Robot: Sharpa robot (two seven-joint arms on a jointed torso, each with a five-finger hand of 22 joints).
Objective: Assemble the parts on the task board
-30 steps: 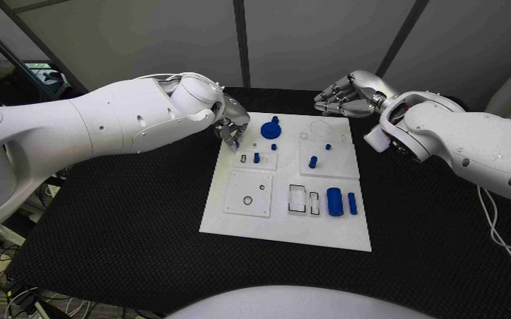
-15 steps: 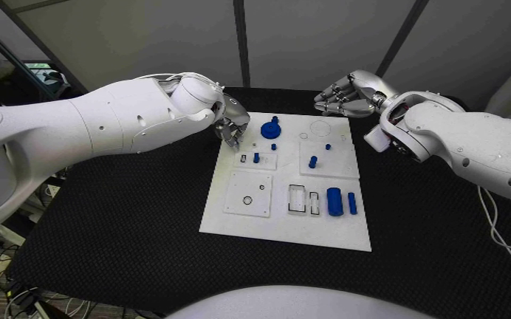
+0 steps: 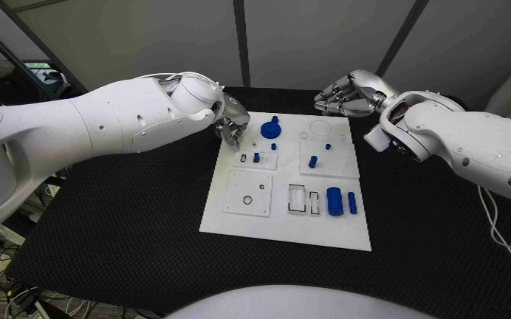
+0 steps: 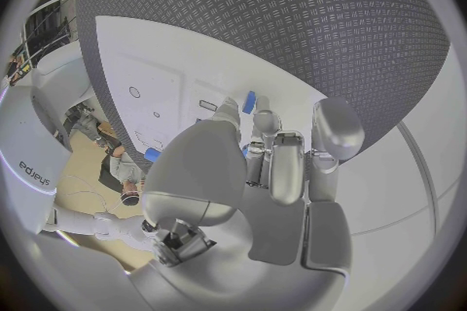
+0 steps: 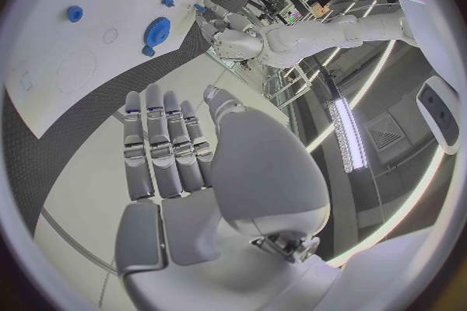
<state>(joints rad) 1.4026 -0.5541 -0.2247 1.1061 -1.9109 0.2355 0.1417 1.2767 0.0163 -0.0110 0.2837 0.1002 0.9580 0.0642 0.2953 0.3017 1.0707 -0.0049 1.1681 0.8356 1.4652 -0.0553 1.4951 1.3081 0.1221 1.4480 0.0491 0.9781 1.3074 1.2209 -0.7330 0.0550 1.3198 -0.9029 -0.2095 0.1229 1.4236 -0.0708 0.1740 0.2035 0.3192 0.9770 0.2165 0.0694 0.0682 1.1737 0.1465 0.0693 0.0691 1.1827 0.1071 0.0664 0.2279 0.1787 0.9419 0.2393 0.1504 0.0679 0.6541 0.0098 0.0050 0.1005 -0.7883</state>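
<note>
Several parts (image 3: 335, 201) lie unseated on task board (image 3: 286, 224); left hand (image 3: 230, 128) grip unclear; right hand (image 3: 343, 97) curled, empty.

Robotics lab: grey partition panels (image 3: 320, 16), black test table (image 3: 128, 223)

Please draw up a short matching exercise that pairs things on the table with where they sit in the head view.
Things:
1. blue gear
2. large blue cylinder
3. left robot hand
4. right robot hand

Places:
A. off the task board, beyond its far right corner
B. at the board's far left corner
C. lying near the board's right edge
D. standing at the board's far edge

Pairs: 1-D, 2-C, 3-B, 4-A
</note>
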